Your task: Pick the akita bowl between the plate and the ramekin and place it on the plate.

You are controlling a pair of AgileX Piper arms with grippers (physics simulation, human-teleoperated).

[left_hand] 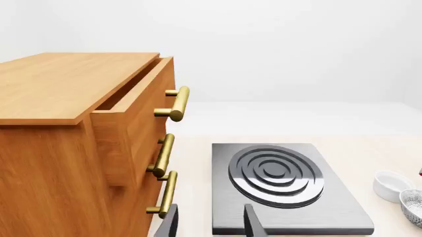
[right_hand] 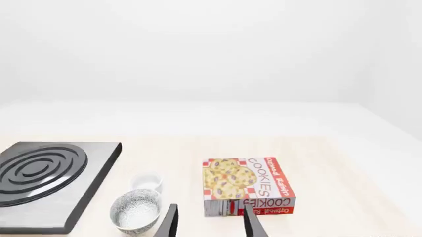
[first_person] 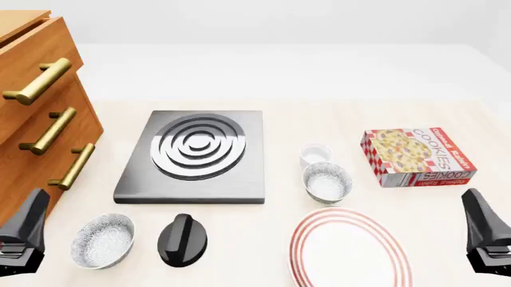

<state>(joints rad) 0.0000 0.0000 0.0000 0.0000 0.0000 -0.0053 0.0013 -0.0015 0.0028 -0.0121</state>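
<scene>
The akita bowl [first_person: 327, 182], speckled white inside and outside, sits between the small white ramekin [first_person: 315, 154] behind it and the red-ringed plate [first_person: 349, 251] in front. The right wrist view shows the bowl [right_hand: 136, 210] and the ramekin [right_hand: 146, 181] just beside my right gripper [right_hand: 209, 207], whose fingers stand apart and hold nothing. In the front view that gripper [first_person: 477, 209] hangs at the right edge, well to the right of the bowl. My left gripper [first_person: 32, 209] hovers at the left edge, open and empty, also seen as my left gripper [left_hand: 209, 207].
A look-alike speckled bowl [first_person: 102, 240] and a black knob-shaped object [first_person: 182, 239] lie front left. A grey stove burner plate [first_person: 195, 156] sits mid-table. A cookies box [first_person: 417, 156] lies to the right of the ramekin. A wooden drawer cabinet [first_person: 36, 119] stands at left, top drawer ajar.
</scene>
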